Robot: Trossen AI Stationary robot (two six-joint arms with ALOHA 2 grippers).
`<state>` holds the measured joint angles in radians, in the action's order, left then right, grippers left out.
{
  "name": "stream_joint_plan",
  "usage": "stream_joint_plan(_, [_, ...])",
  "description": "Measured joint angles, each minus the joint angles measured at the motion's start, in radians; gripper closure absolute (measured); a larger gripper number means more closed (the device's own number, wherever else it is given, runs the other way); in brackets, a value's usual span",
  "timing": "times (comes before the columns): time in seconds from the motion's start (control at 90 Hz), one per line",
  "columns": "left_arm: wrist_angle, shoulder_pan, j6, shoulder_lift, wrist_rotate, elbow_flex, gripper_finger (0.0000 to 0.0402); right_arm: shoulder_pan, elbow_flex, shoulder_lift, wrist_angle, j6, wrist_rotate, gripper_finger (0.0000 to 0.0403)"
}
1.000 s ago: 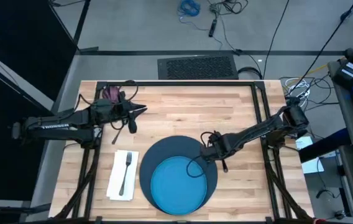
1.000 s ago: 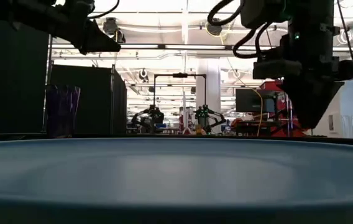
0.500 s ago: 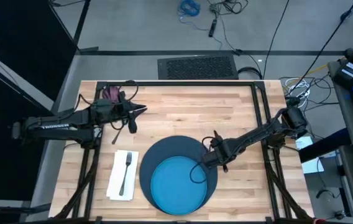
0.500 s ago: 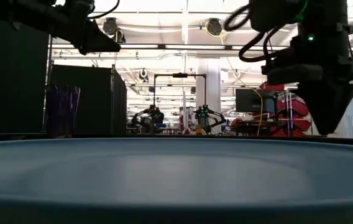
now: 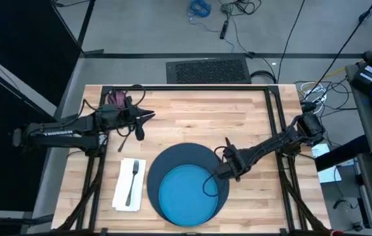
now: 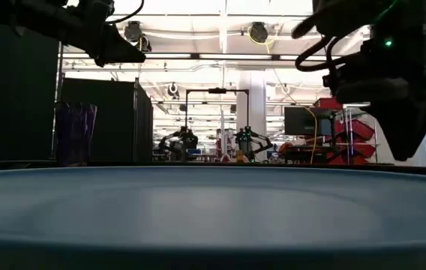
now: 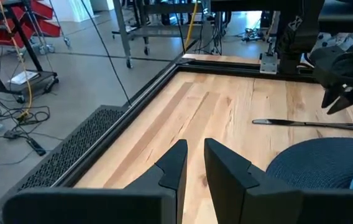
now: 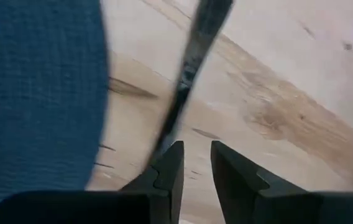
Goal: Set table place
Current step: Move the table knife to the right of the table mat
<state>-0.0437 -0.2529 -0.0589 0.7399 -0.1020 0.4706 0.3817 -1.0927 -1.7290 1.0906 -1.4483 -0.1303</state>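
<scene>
Sliding toward the table's near edge along the right rim of the mat (image 5: 173, 157), the right gripper (image 5: 220, 174) is now sitting lower over that rim than it was a second ago; the left arm is not budging.

What matters for the coming move is the knife (image 7: 307, 124). It is lying flat on the bare wood just beside the mat's right rim, and in the right wrist view its long axis is slanting up to the right from the fingertips, its near end just off the gap and a shade to one side. The right gripper's fingers are standing only a narrow slit apart and are holding nothing (the left wrist view shows the knife resting on the table with that gripper above it). The right arm is by far the nearer.

The left gripper (image 5: 148, 117) is hovering over the far left of the table (image 5: 199, 118), its fingers also a little apart and empty, close by the purple cup (image 5: 116, 98).

The blue plate (image 5: 183, 193) is resting on the mat, and the fork (image 5: 132, 180) is lying on the white napkin (image 5: 122, 187) to the mat's left. I see a spoon partly hidden under the left gripper. Beyond the table, a workshop with racks and cables is showing.
</scene>
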Motion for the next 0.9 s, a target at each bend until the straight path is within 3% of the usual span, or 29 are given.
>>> stream_joint_plan(0.222, [0.000,0.000,0.000,0.000,0.000,0.000,0.0359,0.000,0.000,0.000,-0.096,-0.035,0.000,0.0325])
stream_joint_plan(0.611, [-0.001,0.000,-0.001,0.000,0.000,0.000,0.0359,0.000,0.000,0.000,-0.113,-0.009,-0.009,0.0243])
stream_joint_plan(0.9, [-0.001,0.000,-0.001,0.000,0.000,0.000,0.0359,0.000,0.000,0.000,-0.114,-0.006,-0.010,0.0246])
